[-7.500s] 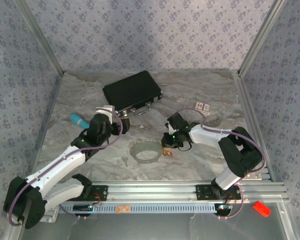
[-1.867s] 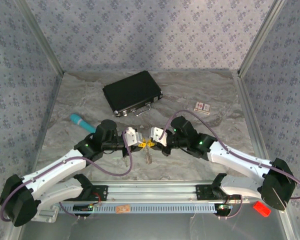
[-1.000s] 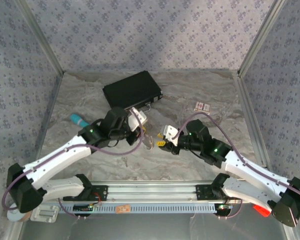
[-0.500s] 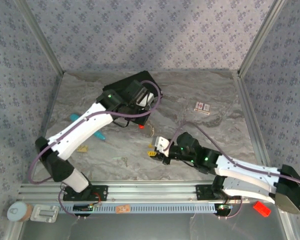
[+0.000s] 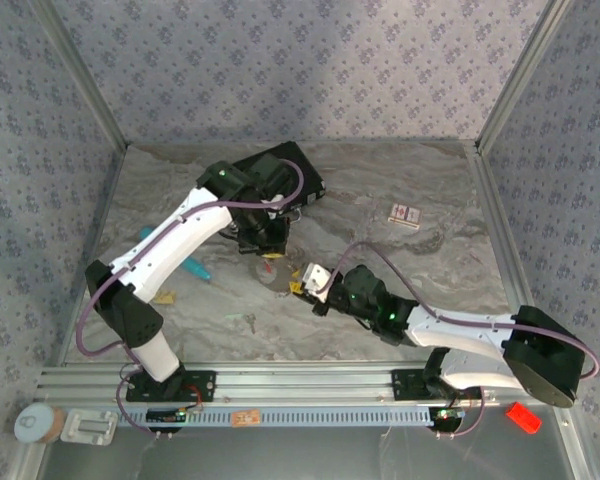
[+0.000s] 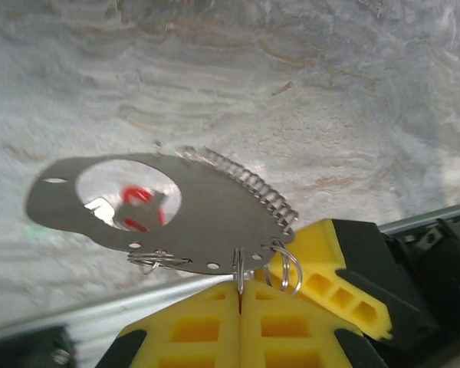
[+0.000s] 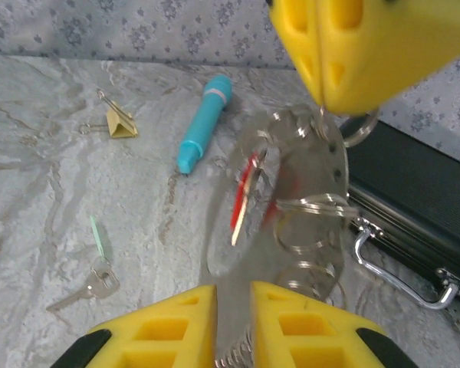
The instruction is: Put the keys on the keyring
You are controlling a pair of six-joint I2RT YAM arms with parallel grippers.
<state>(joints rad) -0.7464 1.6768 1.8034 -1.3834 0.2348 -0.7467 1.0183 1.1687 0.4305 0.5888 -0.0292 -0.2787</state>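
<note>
The keyring (image 5: 273, 272) is a flat grey metal hoop with a coiled edge and small split rings. It hangs above the table with my left gripper (image 5: 268, 243) shut on it from above. In the left wrist view the yellow pads (image 6: 207, 326) pinch a split ring on the keyring's (image 6: 215, 215) rim. A red-headed key (image 7: 244, 195) dangles at the hoop's hole. My right gripper (image 5: 302, 283) reaches in from the right, jaws narrowly open around the keyring's (image 7: 307, 176) coiled edge. A silvery key (image 7: 92, 287) with a pale green tag lies on the table (image 5: 246, 321).
A black case (image 5: 298, 165) lies behind the left arm. The teal pen-like stick (image 5: 193, 268) and a yellow binder clip (image 5: 163, 297) lie at the left. A small card box (image 5: 405, 214) sits at the right. The metal rail (image 5: 310, 385) runs along the front.
The left gripper has brought the keyring a little nearer the front. The right gripper has moved up to the keyring and its jaws have opened slightly around the edge.
</note>
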